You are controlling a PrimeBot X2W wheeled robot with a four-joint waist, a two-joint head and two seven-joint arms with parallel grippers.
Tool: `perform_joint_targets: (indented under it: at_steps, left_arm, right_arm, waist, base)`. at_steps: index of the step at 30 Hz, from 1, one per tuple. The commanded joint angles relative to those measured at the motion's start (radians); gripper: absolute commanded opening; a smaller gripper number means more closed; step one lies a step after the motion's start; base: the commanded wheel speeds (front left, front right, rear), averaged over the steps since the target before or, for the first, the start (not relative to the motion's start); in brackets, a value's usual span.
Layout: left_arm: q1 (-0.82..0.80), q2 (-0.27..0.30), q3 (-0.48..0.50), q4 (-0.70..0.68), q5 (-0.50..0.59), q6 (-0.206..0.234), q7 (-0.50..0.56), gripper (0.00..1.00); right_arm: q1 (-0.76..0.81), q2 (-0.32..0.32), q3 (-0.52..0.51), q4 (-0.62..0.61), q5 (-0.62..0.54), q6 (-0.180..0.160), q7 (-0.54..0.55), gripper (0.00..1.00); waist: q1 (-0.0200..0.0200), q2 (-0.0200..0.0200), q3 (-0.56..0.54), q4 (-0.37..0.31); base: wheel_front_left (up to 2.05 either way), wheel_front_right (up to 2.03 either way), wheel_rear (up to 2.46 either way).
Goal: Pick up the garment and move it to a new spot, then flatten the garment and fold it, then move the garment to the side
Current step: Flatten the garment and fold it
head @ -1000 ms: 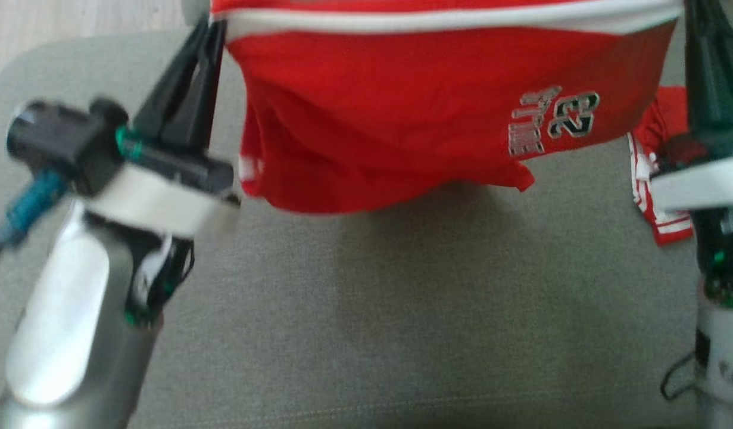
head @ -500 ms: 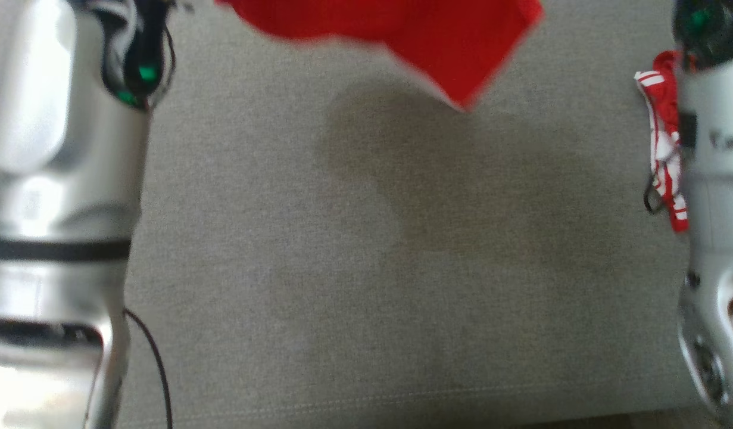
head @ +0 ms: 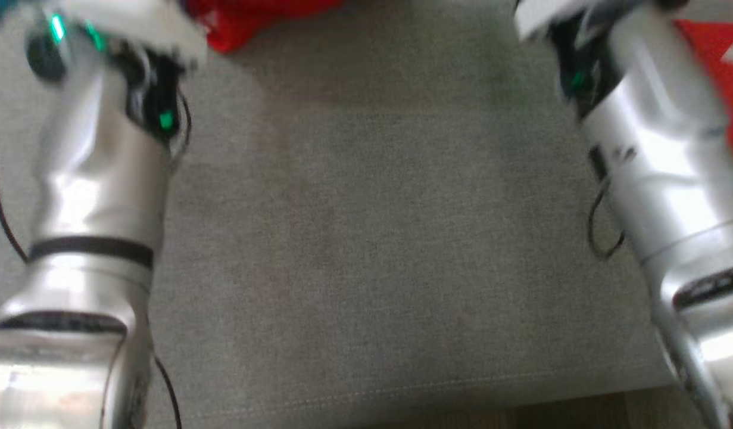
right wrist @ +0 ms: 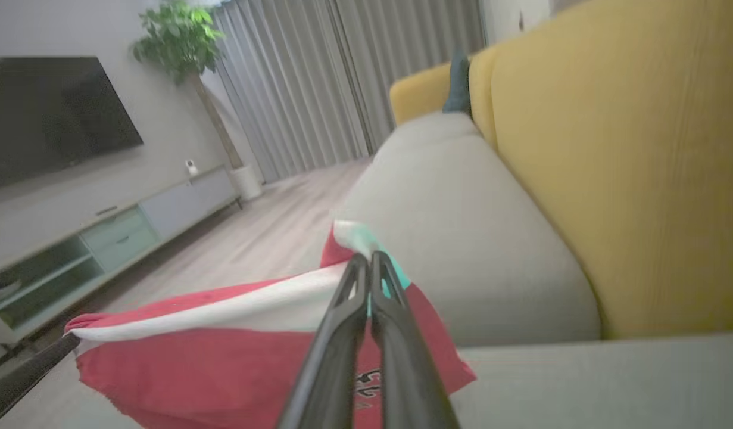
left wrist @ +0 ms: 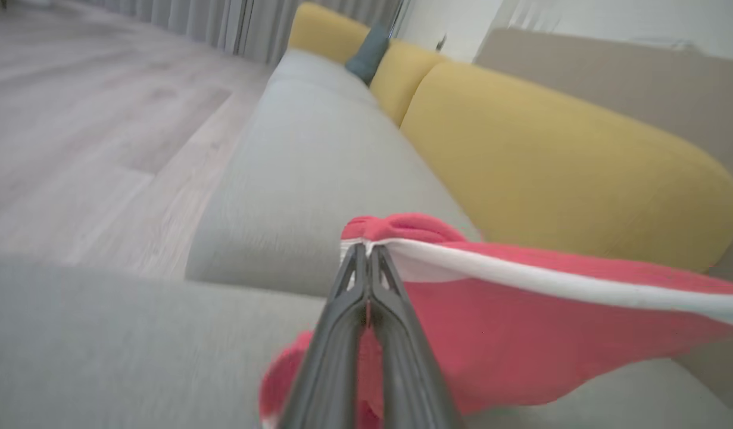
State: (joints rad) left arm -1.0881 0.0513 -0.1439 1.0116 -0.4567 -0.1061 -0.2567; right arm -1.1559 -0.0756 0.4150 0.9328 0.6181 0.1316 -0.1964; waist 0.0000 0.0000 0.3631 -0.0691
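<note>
The red garment hung stretched between the two claws over the grey sofa seat, its white-banded edge taut and the rest sagging below. It looked light, soft and limp, likely to crumple wherever unsupported, so that firmer band seemed the sensible place to grip. The left gripper was pressed together on one end of the band, and the right gripper pinched the other. From the head camera, red cloth showed at eleven o'clock. The yellow backrest stood beyond.
</note>
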Motion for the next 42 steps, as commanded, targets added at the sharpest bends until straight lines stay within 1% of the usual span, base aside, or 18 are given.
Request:
perform_joint_targets:
  at_steps: [1,3,5,10,14,18,22,26,29,33,37,40,42]
  left_arm:
    - [0.003,0.021,0.027,-0.007,-0.01,-0.001,-0.005,0.0]
    - [0.036,0.013,0.039,0.019,-0.017,-0.004,-0.005,0.0]
    - [0.07,0.008,0.047,0.032,-0.02,-0.006,-0.005,0.0]
    - [0.148,0.001,0.051,0.014,-0.018,-0.012,-0.005,0.0]
    - [0.254,0.0,0.028,-0.078,-0.003,-0.019,-0.005,0.0]
    - [0.398,-0.001,-0.009,-0.202,-0.008,-0.023,-0.005,0.0]
    - [0.556,-0.001,-0.053,-0.328,0.017,-0.024,-0.005,0.0]
    - [0.722,0.003,-0.052,-0.47,0.042,-0.024,-0.005,0.0]
    - [0.849,0.009,-0.051,-0.557,0.056,-0.01,-0.005,0.0]
    - [0.992,0.024,-0.055,-0.683,0.057,0.025,0.026,0.0]
    - [1.118,0.043,-0.051,-0.848,0.052,0.073,0.1,0.0]
    - [1.2,0.054,-0.053,-0.984,0.054,0.111,0.165,0.0]
    - [1.24,0.066,-0.057,-1.058,0.055,0.127,0.209,0.0]
  right_arm:
    - [0.029,0.025,0.032,-0.011,0.045,-0.001,-0.016,0.0]
    - [0.068,0.025,0.077,0.01,0.09,-0.001,-0.026,0.0]
    - [0.105,0.025,0.101,0.028,0.13,-0.001,-0.039,0.0]
    - [0.18,0.025,0.125,0.041,0.172,-0.001,-0.058,0.0]
    - [0.272,0.011,0.106,-0.001,0.178,-0.001,-0.064,0.0]
    - [0.415,-0.018,0.06,-0.118,0.144,-0.001,-0.065,0.0]
    - [0.585,-0.04,0.013,-0.231,0.111,-0.001,-0.065,0.0]
    - [0.757,-0.046,-0.057,-0.343,0.081,-0.001,-0.065,0.0]
    - [0.891,-0.043,-0.104,-0.442,0.048,-0.001,-0.039,0.0]
    - [1.069,-0.033,-0.192,-0.625,-0.019,-0.001,0.056,0.0]
    - [1.237,-0.008,-0.288,-0.841,-0.098,-0.001,0.203,0.0]
    - [1.339,0.009,-0.338,-1.001,-0.142,-0.001,0.311,0.0]
    - [1.385,0.017,-0.361,-1.089,-0.162,-0.001,0.369,0.0]
  waist:
    - [0.0,0.0,0.02,0.001]
    - [0.0,0.0,0.034,0.001]
    - [0.0,0.0,0.044,0.004]
    - [0.0,0.0,0.045,0.013]
    - [0.0,0.0,0.027,0.02]
    - [0.0,0.0,-0.017,0.022]
    - [0.0,0.0,-0.071,0.028]
    - [0.0,0.0,-0.131,0.031]
    - [0.0,0.0,-0.178,0.033]
    - [0.0,0.0,-0.223,0.031]
    - [0.0,0.0,-0.257,0.03]
    - [0.0,0.0,-0.274,0.032]
    - [0.0,0.0,-0.28,0.035]
  base:
    - [0.0,0.0,0.0]
    - [0.0,0.0,0.0]
    - [0.0,0.0,0.0]
    - [0.0,0.0,0.0]
    - [0.0,0.0,0.0]
    - [0.0,0.0,0.0]
    - [0.0,0.0,0.0]
    - [0.0,0.0,0.0]
    - [0.0,0.0,0.0]
    - [0.0,0.0,0.0]
    - [0.0,0.0,0.0]
    - [0.0,0.0,0.0]
    - [0.0,0.0,0.0]
